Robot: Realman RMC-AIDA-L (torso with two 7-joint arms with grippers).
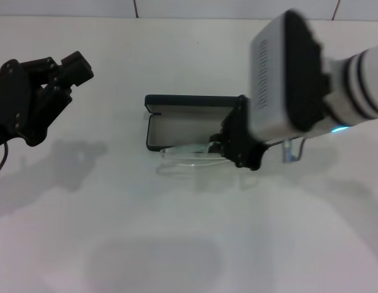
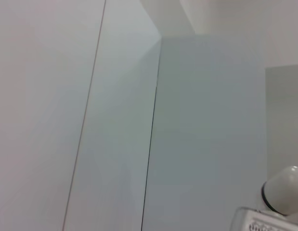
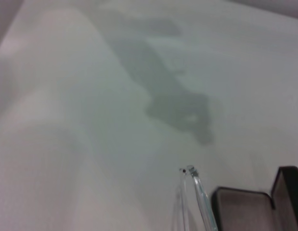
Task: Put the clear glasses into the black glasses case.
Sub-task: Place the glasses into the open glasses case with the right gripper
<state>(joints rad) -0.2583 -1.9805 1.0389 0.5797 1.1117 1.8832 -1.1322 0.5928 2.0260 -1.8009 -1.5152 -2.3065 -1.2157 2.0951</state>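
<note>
The black glasses case (image 1: pixel 176 108) lies open in the middle of the white table, lid standing up at the back, grey lining showing. My right gripper (image 1: pixel 229 150) hangs at the case's right front corner, shut on the clear glasses (image 1: pixel 187 152). They reach leftward along the case's front edge, a little above the table, with a shadow under them. In the right wrist view the glasses' thin clear temple arms (image 3: pixel 199 197) stick out beside the open case (image 3: pixel 241 211). My left gripper (image 1: pixel 60 70) is raised at the far left, nearly shut and holding nothing.
The white table (image 1: pixel 176 232) stretches on every side of the case, with a tiled wall (image 1: pixel 135 7) behind it. The right arm's white and grey wrist housing (image 1: pixel 286 79) hides the case's right end. The left wrist view shows wall panels and part of the right arm (image 2: pixel 283 188).
</note>
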